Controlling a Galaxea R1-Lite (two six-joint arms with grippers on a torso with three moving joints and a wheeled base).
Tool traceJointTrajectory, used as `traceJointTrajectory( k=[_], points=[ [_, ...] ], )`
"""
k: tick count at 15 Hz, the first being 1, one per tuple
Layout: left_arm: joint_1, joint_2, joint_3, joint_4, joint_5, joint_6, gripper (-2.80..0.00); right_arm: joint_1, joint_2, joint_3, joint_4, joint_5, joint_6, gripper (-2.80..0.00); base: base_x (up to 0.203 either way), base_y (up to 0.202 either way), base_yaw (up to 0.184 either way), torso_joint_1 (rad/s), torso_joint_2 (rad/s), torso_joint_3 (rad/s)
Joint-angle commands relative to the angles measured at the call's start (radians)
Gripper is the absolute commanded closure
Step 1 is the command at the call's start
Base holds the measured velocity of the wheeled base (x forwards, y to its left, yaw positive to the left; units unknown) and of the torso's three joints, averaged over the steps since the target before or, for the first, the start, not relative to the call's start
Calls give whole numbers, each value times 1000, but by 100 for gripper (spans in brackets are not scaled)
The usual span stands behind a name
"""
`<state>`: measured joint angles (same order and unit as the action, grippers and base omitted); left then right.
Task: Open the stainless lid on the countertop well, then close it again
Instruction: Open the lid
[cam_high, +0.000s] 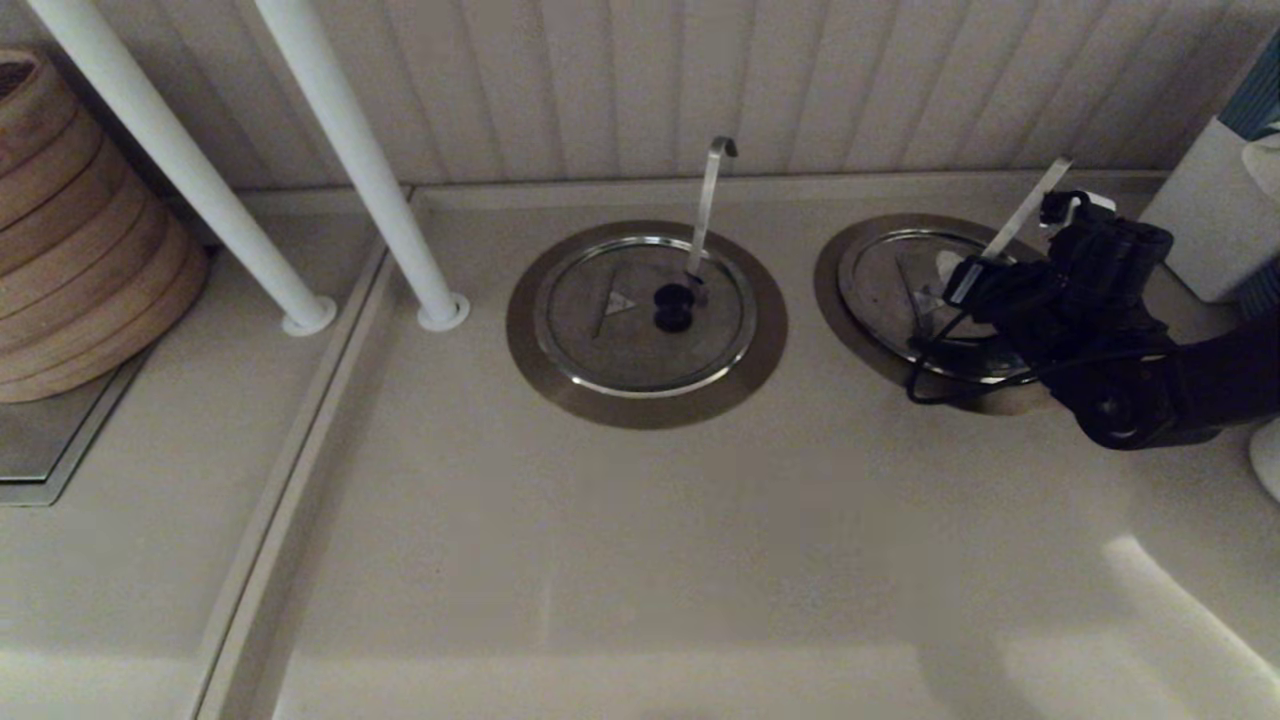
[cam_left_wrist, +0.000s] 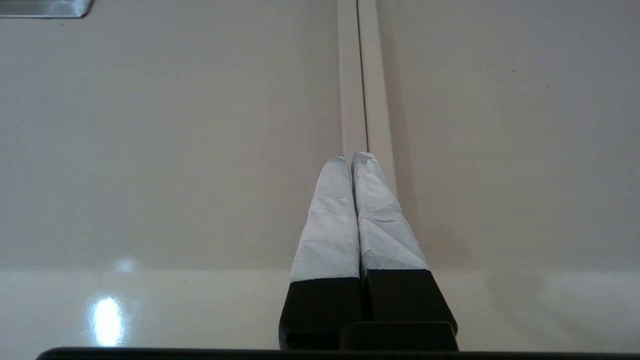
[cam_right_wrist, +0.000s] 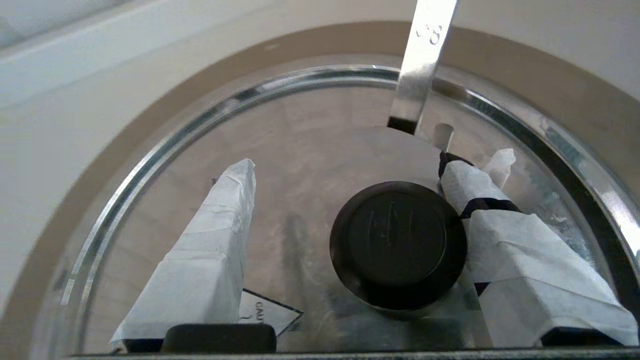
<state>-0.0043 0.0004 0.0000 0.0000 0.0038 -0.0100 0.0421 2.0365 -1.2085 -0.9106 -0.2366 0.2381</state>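
The stainless lid (cam_high: 890, 285) lies flat in the countertop well (cam_high: 830, 290) at the right, and a straight ladle handle (cam_high: 1025, 215) pokes out behind it. My right gripper (cam_high: 958, 290) hangs low over the lid and is open. In the right wrist view the lid (cam_right_wrist: 310, 150) fills the frame, and its black knob (cam_right_wrist: 397, 245) sits between the taped fingers of the right gripper (cam_right_wrist: 347, 165). One finger (cam_right_wrist: 480, 200) rests against the knob's side; the other (cam_right_wrist: 220, 225) stands well apart. A triangle mark (cam_right_wrist: 270, 312) shows near that finger. My left gripper (cam_left_wrist: 352, 157) is shut and empty over a countertop seam.
A like lid (cam_high: 600, 350) with a hook-tipped ladle handle (cam_high: 712, 190) sits in the middle well. Two white poles (cam_high: 370, 170) stand at the back left, and stacked bamboo steamers (cam_high: 70, 240) at the far left. A white container (cam_high: 1210, 210) stands behind the right arm.
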Motion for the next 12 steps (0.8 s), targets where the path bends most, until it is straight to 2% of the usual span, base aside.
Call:
traceJointTrajectory(
  k=[1,12],
  points=[
    [0,1,0,0,1,-1,0,8,-16,4,-5,-1,1,-280,0,0,0,0,0,0],
    [0,1,0,0,1,-1,0,51,-62,20,-5,-4,9,-280,0,0,0,0,0,0]
  ],
)
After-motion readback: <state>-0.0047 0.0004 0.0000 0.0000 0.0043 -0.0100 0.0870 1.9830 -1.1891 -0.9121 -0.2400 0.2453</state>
